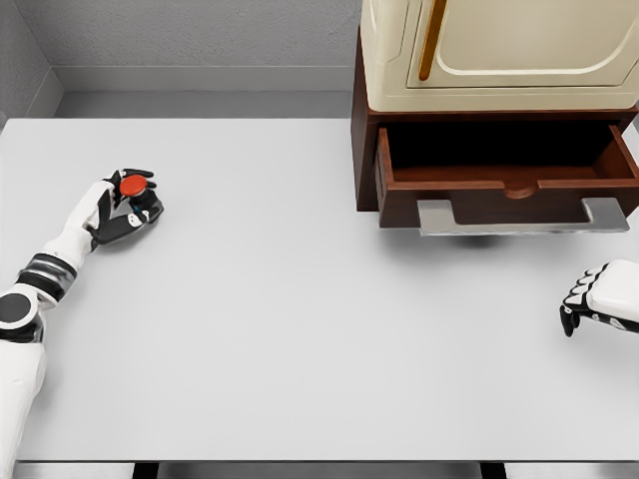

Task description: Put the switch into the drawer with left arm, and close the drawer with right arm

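Two hands: both in view, one at each side edge of the table (300, 299).
Left hand (118, 208): near the table's left edge, toward the far side; its fingers are wrapped around the switch, dark fingertips curled over and beside the red button.
Switch (138, 200): a dark base with a red button on top, at the left of the table within the left hand's grasp; whether it rests on the surface or is just lifted I cannot tell.
Right hand (597, 297): at the table's right edge, below the drawer's front; fingers loosely curled, holding nothing, touching nothing.
Drawer (507, 165): pulled open at the table's far right corner, under a cream cabinet (499, 50); the dark inside looks bare, and a grey handle (521, 217) runs along its front.
Step in hand: the grasp on the switch, as I judge it; carrying has yet to begin.
Next move: lift the switch clear, carry it across the table to the right, well apart as the drawer is, and lower it over the front wall into the open cavity before letting go.
Afterwards: the right hand pushes the front inward.
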